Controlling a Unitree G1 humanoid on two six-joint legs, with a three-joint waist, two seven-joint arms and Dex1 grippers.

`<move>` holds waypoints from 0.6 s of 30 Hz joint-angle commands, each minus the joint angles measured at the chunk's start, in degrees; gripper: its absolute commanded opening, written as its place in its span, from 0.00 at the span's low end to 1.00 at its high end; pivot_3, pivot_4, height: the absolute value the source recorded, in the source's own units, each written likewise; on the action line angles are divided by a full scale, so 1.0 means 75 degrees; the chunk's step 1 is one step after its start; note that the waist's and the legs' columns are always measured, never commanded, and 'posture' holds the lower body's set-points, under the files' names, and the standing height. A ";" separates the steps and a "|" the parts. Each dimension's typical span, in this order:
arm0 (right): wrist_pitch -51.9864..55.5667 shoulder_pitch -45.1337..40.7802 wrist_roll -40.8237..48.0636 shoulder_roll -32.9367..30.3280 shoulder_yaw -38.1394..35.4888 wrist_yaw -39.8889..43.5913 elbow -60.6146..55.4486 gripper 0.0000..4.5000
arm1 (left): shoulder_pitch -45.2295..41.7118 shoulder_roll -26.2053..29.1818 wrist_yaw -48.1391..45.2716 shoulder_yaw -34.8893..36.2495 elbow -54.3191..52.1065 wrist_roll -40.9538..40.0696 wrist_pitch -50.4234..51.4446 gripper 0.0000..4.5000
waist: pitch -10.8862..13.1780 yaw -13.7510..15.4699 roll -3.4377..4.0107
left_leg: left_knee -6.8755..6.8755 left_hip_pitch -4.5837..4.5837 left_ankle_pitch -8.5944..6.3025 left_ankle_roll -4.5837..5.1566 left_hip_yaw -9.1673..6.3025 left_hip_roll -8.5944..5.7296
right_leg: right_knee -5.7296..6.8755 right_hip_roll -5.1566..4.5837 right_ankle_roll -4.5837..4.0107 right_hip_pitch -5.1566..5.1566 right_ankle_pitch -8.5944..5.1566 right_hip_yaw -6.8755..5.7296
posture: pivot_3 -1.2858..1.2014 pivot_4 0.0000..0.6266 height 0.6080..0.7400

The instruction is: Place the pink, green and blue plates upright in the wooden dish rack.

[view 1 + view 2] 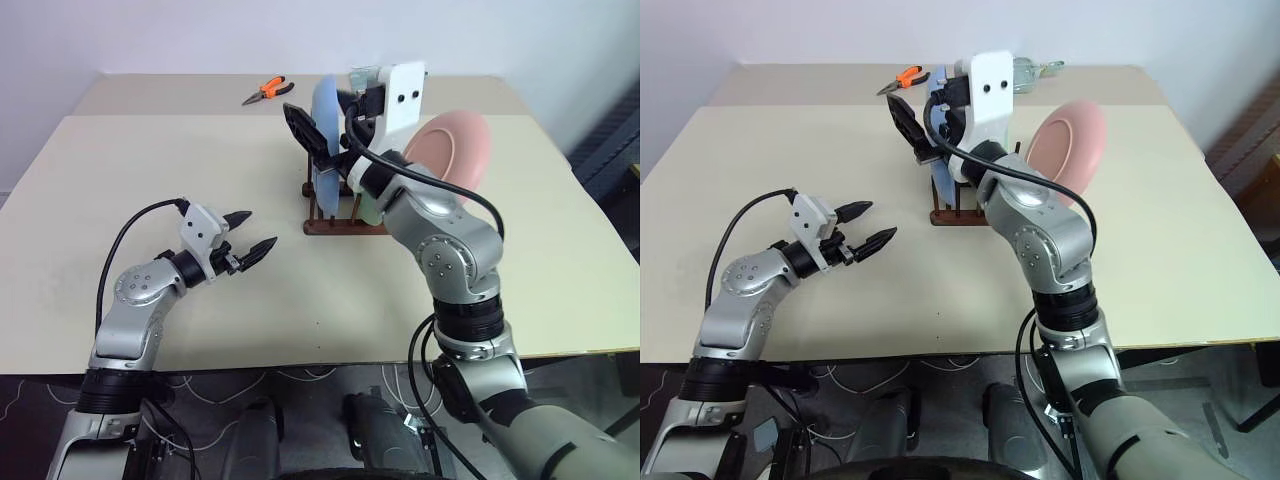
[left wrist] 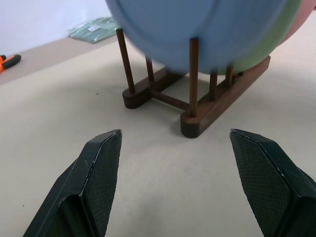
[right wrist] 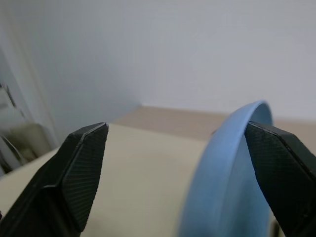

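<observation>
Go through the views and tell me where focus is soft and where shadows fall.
Left wrist view: the blue plate is soft up close, while the wooden dish rack is sharper and casts a faint shadow on the table. Right wrist view: the plate's rim is blurred. Left eye view: lighting is even and shadows are weak.

Three round plates stand on edge in one small dark brown wooden dish rack [image 2: 197, 106] on the beige counter [image 1: 150, 190]: one blue plate [image 2: 197, 29], one pale green plate [image 2: 269, 42] and one pink plate [image 1: 455, 150]. The rack counts two rows of thin upright pegs on its low base. One pair of orange-handled pliers [image 1: 266, 91] lies near the counter's far edge, and one flat greenish packet [image 2: 96, 28] lies there too. Two robot arms reach over the counter, each ending in one gripper with two black fingers: the left gripper [image 1: 251, 234] and the right gripper [image 3: 177, 168].
</observation>
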 commanded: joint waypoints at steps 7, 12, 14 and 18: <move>0.0704 0.0527 0.0529 -0.1470 -0.1256 0.0736 -0.1644 1.00 | -0.0257 -0.0142 -0.0219 -0.0123 0.0348 0.0074 -0.0422 0.80 | 0.0000 -0.0029 0.0000 | 0.0003 0.0000 0.0000 0.0001 0.0003 0.0004 | -0.0005 0.0000 -0.0002 0.0000 -0.0001 0.0002 | 0.52 0.24 0.94; 0.0822 0.1110 0.0412 -0.2166 -0.1761 0.0942 -0.2094 1.00 | -0.0424 -0.0248 -0.0270 -0.0192 0.0424 0.0055 -0.0401 0.80 | 0.0001 -0.0003 0.0002 | 0.0008 -0.0005 0.0000 0.0001 0.0005 0.0001 | -0.0006 -0.0001 -0.0002 -0.0001 -0.0002 0.0005 | 0.52 0.24 0.94; 0.0998 0.1387 0.0591 -0.2593 -0.2371 0.1045 -0.2165 0.88 | -0.0479 -0.0255 -0.0306 -0.0208 0.0497 0.0063 -0.0425 0.80 | 0.0000 0.0052 0.0001 | 0.0008 -0.0009 0.0000 0.0002 0.0002 -0.0001 | -0.0009 -0.0002 -0.0002 0.0000 -0.0002 0.0003 | 0.52 0.24 0.94; 0.1219 0.1782 0.0766 -0.3330 -0.2477 0.1542 -0.2479 0.49 | -0.0588 -0.0325 -0.0373 -0.0298 0.0623 0.0083 -0.0498 0.80 | 0.0002 0.0090 0.0004 | 0.0012 -0.0014 0.0000 0.0001 0.0005 -0.0005 | -0.0021 -0.0008 -0.0002 0.0002 -0.0002 0.0005 | 0.52 0.24 0.94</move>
